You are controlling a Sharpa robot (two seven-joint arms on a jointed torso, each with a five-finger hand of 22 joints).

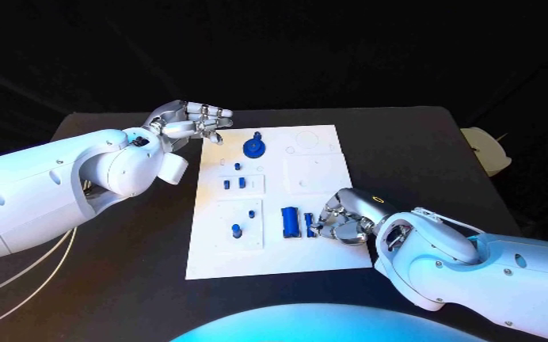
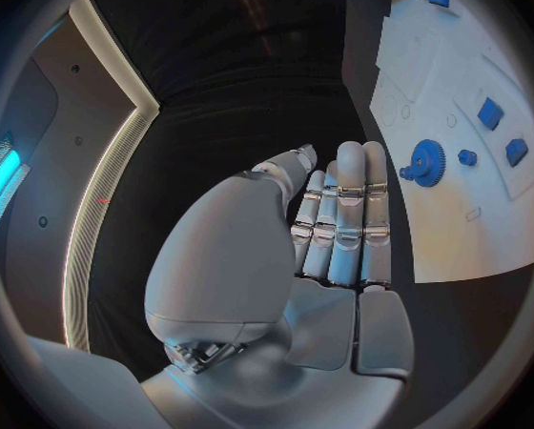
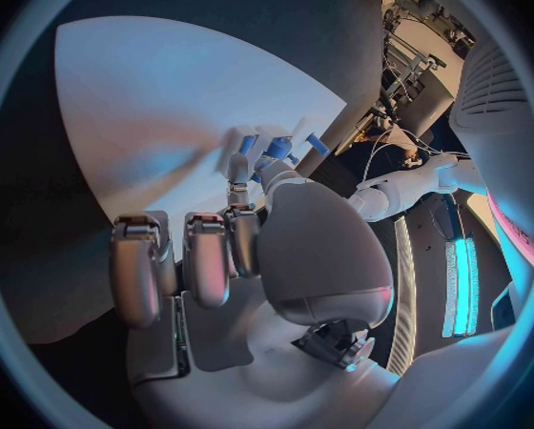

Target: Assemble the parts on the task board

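Note:
The white task board (image 1: 320, 176) lies in the middle of the table. A blue gear (image 1: 255, 148) sits near its far edge, with small blue parts (image 1: 235, 184) just nearer. A blue block (image 1: 290, 222) stands at the near middle. My right hand (image 1: 348, 217) moves above the board's near right, fingers closed just over a small blue part (image 1: 308, 225) beside that block. In the right wrist view the blue part (image 3: 277, 148) lies beyond the fingertips (image 3: 246, 162) on the board (image 3: 160, 114). My left hand (image 1: 188, 124) hovers open at the far left corner, fingers (image 2: 344, 210) straight, gear (image 2: 428, 162) beyond them.
A pale beige object (image 1: 491, 150) sits at the table's right edge. White cables (image 1: 34, 267) hang by the left arm. Two more small blue pegs (image 1: 237, 231) stand on the board's near left panel. Bare black table (image 1: 126, 279) surrounds the board.

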